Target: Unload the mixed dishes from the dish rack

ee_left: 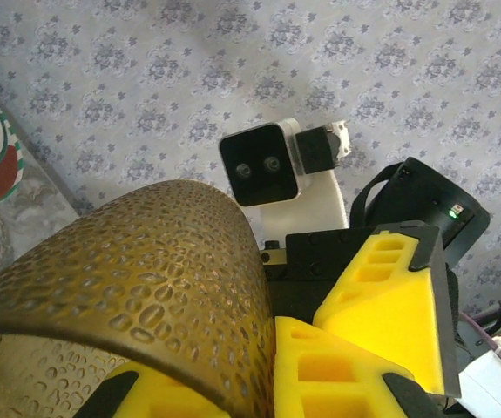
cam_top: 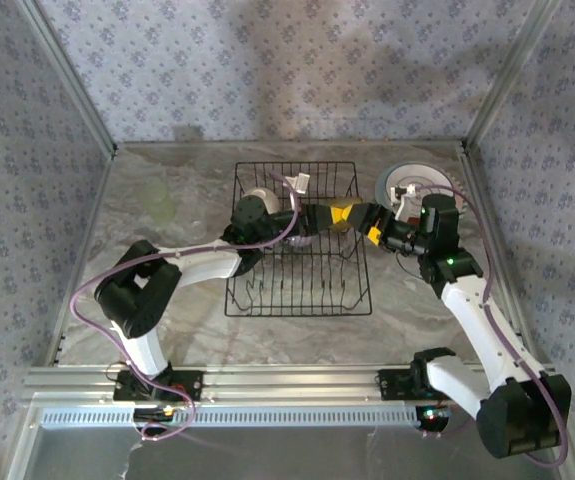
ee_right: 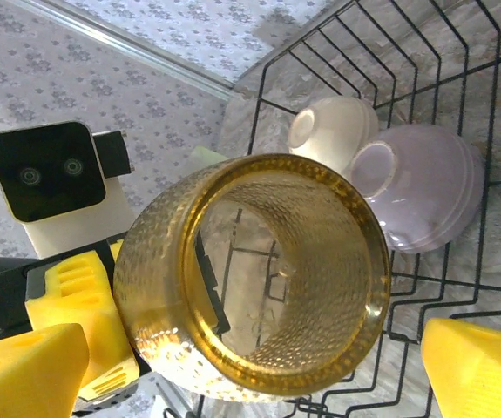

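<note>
Cup (ee_right: 159,287) held over rack (cam_top: 297,290), wall clamped in left hand (cam_top: 312,220); right hand (cam_top: 345,216) spread wide either side of it. Two bowls (ee_right: 424,187) in rack beneath.

Both grippers crowd the cup (ee_right: 159,287)

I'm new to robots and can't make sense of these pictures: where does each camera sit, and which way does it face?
Top external: fixed high behind the robot, looking down on the table; the left arm and right arm meet over the dish rack.
Left wrist: on the left arm, looking past the left gripper, shut on the cup, toward the wall.
Right wrist: on the right arm, looking through the open right gripper into the cup's mouth, bowls behind.
Shared: both wrist views show the cup and the other wrist's camera.
</note>
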### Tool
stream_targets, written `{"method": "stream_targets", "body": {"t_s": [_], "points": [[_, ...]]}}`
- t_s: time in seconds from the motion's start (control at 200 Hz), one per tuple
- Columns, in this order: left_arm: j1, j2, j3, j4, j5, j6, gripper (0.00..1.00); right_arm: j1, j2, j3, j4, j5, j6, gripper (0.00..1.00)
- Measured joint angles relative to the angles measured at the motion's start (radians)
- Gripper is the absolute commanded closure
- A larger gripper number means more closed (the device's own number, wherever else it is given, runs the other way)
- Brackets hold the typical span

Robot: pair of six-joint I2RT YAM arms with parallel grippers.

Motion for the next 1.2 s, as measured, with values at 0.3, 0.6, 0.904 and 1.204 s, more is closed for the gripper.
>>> {"method": "stream_targets", "body": {"t_s": [0.3,0.6,0.904,1.204], "points": [[0.0,-0.021,0.0,-0.08,-0.016,0.043,1.0,0.011,-0.019,0.008,-0.053,0.036,-0.041,0.0],[0.003,-0.025,0.0,-0.126,-0.023,0.061,1.0,0.019,-0.04,0.013,-0.054,0.037,-0.057,0.0],[0.016,-0.101,0.0,-0.232,-0.042,0.126,1.0,0.02,-0.065,0.031,-0.088,0.067,-0.088,0.0],[0.035,-0.18,0.0,-0.378,-0.072,0.205,1.0,0.022,-0.106,0.035,-0.123,0.125,-0.116,0.0]]}}
